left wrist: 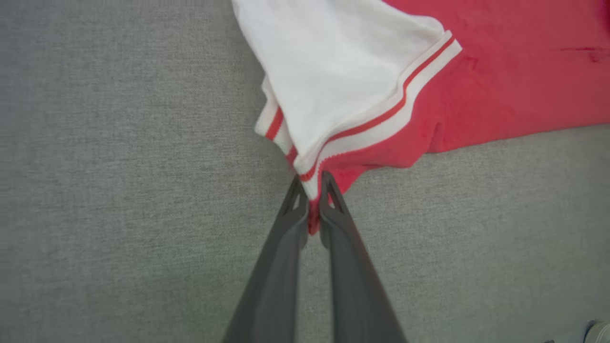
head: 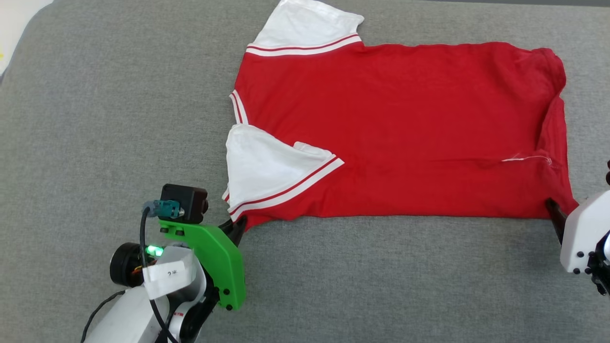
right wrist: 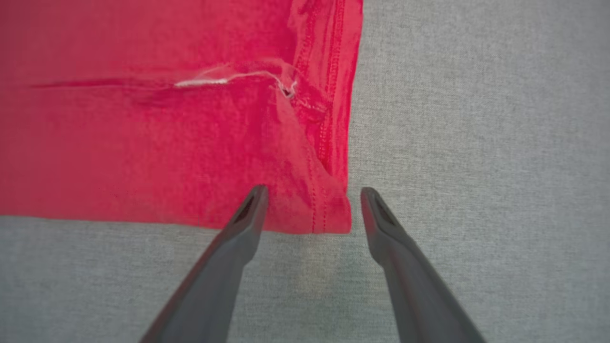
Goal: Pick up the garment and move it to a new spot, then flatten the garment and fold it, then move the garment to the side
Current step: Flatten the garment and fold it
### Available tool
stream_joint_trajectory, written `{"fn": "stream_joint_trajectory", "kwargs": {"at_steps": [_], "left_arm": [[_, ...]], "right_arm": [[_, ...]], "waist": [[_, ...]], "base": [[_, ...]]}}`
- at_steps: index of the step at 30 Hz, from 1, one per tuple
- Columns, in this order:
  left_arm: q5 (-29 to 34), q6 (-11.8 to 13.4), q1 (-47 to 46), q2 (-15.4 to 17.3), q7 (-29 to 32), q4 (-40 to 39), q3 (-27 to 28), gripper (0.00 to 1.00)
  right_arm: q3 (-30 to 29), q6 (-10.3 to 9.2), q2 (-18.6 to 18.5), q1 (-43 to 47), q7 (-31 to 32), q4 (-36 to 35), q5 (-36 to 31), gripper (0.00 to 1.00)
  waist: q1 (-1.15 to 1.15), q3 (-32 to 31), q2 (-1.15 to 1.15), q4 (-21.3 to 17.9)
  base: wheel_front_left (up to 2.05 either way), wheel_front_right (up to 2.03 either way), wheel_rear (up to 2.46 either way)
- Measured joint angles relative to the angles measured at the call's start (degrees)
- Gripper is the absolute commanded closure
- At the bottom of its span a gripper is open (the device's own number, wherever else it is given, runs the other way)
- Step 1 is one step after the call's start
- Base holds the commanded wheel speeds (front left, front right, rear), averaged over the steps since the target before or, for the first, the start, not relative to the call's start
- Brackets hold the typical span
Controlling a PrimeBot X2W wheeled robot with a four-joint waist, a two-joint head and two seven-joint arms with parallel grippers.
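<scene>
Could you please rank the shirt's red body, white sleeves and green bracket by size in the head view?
1. Red body.
2. Near sleeve; the far sleeve is cropped, so unranked.
3. Green bracket.

Place: we take this for a robotics lab or test bench, though we cannot be sure.
Surface: a broad grey woven-fabric pad (head: 119, 119) with a rounded corner.
Rig: a bright green plastic bracket (head: 214, 247) on a white robot arm (head: 128, 314) carries a small black box camera (head: 183, 202) and a loose black cable (head: 143, 238).
Marking: a white paper label (head: 169, 274) with small dark writing.
</scene>
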Motion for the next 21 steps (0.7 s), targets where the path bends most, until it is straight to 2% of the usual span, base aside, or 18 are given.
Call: {"fn": "stream_joint_trajectory", "kwargs": {"at_steps": [5,12,13,14,15,21], "left_arm": [[-0.3,0.2,0.8,0.2,0.8,-3.2,-0.7,1.00],[-0.3,0.2,0.8,0.4,1.0,-4.4,-0.7,1.00],[-0.3,0.2,0.8,0.5,1.0,-4.4,-0.7,1.00],[-0.3,0.2,0.8,0.6,1.0,-4.4,-0.6,1.00],[-0.3,0.2,0.8,0.7,1.0,-4.4,-0.6,1.00],[-0.4,0.2,0.9,1.3,1.5,-3.7,-0.6,1.00]], "right_arm": [[-1.9,0.00,0.7,-1.3,-0.2,5.3,-2.4,0.00],[-2.4,0.00,1.5,-2.8,-0.5,8.8,-2.5,0.00],[-2.3,-0.01,1.4,-2.9,-0.4,9.3,-2.3,0.10],[-2.2,-0.01,1.4,-3.0,-0.4,9.7,-2.1,0.60],[-1.9,-0.02,1.4,-3.1,-0.2,10.1,-1.6,1.00],[-1.1,-0.04,1.3,-3.3,-0.6,11.4,-0.2,1.00]], "waist": [[0.00,0.6,0.00,0.8],[0.00,1.9,0.00,1.1],[0.00,2.0,0.00,1.0],[0.00,2.1,0.00,1.0],[0.00,2.2,0.00,0.9],[0.00,1.6,0.00,0.7]], "base": [[0.00,0.00,0.00],[0.00,0.00,0.00],[0.00,0.00,0.00],[0.00,0.00,0.00],[0.00,0.00,0.00],[0.00,0.00,0.00]]}}
